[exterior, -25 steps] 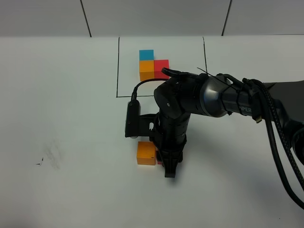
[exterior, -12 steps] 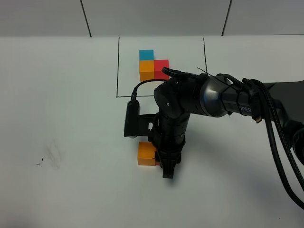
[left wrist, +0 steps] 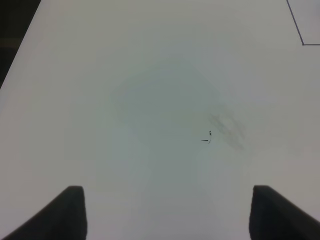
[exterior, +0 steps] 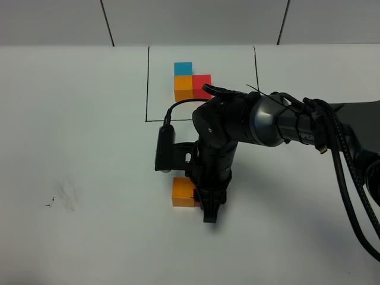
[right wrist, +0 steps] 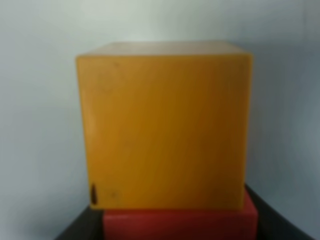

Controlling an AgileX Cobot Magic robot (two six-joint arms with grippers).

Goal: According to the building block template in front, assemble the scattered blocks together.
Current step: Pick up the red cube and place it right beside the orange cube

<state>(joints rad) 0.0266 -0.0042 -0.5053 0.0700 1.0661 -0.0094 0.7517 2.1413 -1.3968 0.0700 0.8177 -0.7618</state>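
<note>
I'm looking at the template (exterior: 191, 82) first. It's sitting at the 12 o'clock end of the table (exterior: 83, 119), inside a thin black frame (exterior: 146, 83). It has 3 cubes in an L: orange (exterior: 183, 88) at the corner, blue (exterior: 183, 67) touching it at 12 o'clock, and red (exterior: 202, 85) touching it at 3 o'clock.

The loose cubes are lying outside the frame, towards 6 o'clock from the template and near the table's middle. The loose orange cube (exterior: 183, 193) is resting flat on the table, w/ the loose red cube (exterior: 197, 203) pressing against its 3 to 4 o'clock side. Only a sliver of red is showing from overhead. On the right wrist cam the orange one (right wrist: 162, 125) is filling most of the pic. It's blurry, w/ a small dark nick at a low corner, and the red one (right wrist: 180, 224) is butting up against its near face.

The right claw (exterior: 209, 209) is pointing down at the table, approx half open. Its dark fingers (right wrist: 85, 230) are hugging both sides of the red cube, so I'm reading it as gripping that cube.

The right arm (exterior: 261, 124) is reaching in from 3 o'clock. It's blocking the frame's bottom line and right corner, plus most of the red cube. Its wrist cam (exterior: 165, 148) and cable (exterior: 178, 107) are hanging just above the orange cube at 12 o'clock.

The left claw (left wrist: 172, 215) is hovering over bare table w/ its tips wide apart and holding nothing. A faint scuff mark (left wrist: 227, 130) is showing beneath it, at approx 9 o'clock on the table overhead.
</note>
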